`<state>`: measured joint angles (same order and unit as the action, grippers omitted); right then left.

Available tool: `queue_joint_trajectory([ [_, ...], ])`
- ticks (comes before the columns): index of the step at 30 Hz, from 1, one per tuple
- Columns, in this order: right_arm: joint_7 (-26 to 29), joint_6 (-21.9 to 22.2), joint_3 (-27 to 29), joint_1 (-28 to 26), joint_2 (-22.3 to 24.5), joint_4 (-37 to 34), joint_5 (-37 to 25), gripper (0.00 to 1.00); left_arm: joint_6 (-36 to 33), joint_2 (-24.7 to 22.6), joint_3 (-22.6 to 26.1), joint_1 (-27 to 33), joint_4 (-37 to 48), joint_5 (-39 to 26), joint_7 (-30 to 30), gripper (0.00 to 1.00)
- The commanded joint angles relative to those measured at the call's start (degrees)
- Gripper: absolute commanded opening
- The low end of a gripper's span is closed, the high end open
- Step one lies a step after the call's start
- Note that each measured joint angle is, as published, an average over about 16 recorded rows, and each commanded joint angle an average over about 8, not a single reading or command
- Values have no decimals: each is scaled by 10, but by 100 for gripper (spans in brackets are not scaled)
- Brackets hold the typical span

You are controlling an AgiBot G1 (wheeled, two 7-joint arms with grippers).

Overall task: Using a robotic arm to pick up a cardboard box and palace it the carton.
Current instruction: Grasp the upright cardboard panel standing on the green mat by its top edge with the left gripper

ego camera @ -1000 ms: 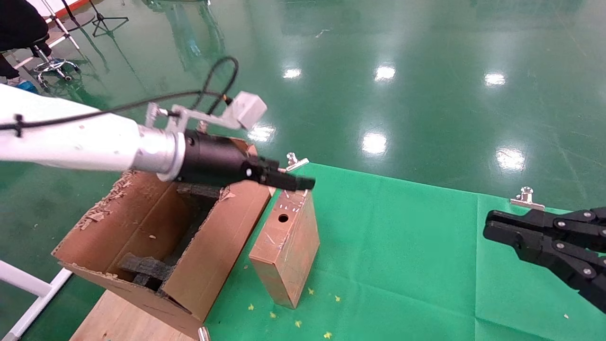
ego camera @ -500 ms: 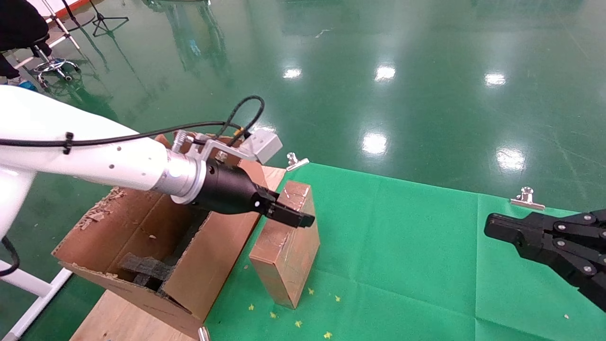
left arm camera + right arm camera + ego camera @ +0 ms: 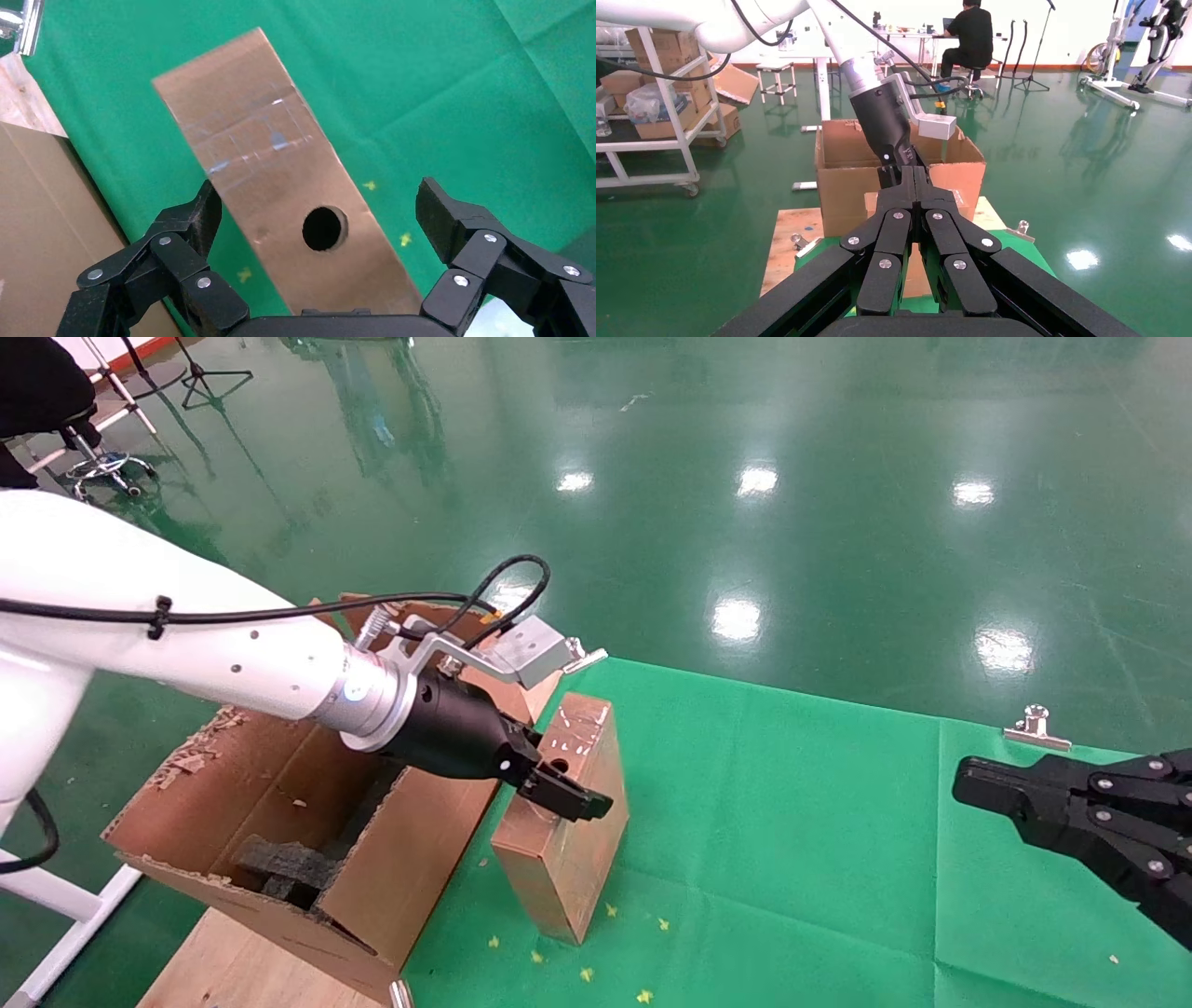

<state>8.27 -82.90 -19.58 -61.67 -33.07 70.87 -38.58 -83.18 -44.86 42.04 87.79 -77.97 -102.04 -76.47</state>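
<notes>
In the lower middle of the head view one cardboard box (image 3: 563, 822) stands upright on the green cloth (image 3: 792, 859), its narrow top face with the round hole and white marks turned up. The left gripper (image 3: 563, 795) sits right over that top face near the hole; in the left wrist view its black fingers (image 3: 186, 225) are spread wide, one on each side of the cardboard box (image 3: 281, 189), with gaps of cloth showing between fingers and box, so nothing is pinched. The robotic arm (image 3: 168, 635) comes in from the left edge of the frame and slopes down to the right, white sleeve, silver wrist, then black gripper body, with a silver camera block (image 3: 531, 649) and a black cable (image 3: 503, 584) above it. Just left of the box, under the arm, is one carton (image 3: 307, 803), flaps open, with black foam (image 3: 284, 864) inside. At the right edge the right gripper (image 3: 968, 784) hangs above the cloth, well apart from the box; the right wrist view shows its fingers (image 3: 916, 203) pressed together. Farther back, two metal clips (image 3: 1034, 727) sit on the cloth's far edge.
</notes>
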Motion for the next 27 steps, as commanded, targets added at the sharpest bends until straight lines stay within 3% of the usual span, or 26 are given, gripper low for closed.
queue_joint_trajectory([
  [1, 0, 0, 0, 0, 0, 0, 0, 81, -7, -1, 3, 3, 0, 0, 5, 100],
  [3, 0, 0, 0, 0, 0, 0, 0, 100, -8, -1, 3, 4, 0, 0, 6, 90],
  [9, 0, 0, 0, 0, 0, 0, 0, 100, -9, -1, 3, 5, 1, 0, 5, 18],
  [11, 0, 0, 0, 0, 0, 0, 0, 100, -8, -1, 3, 4, 1, 1, 5, 3],
  [27, 0, 0, 0, 0, 0, 0, 0, 100, -4, 0, 1, 3, 1, 1, 4, 0],
])
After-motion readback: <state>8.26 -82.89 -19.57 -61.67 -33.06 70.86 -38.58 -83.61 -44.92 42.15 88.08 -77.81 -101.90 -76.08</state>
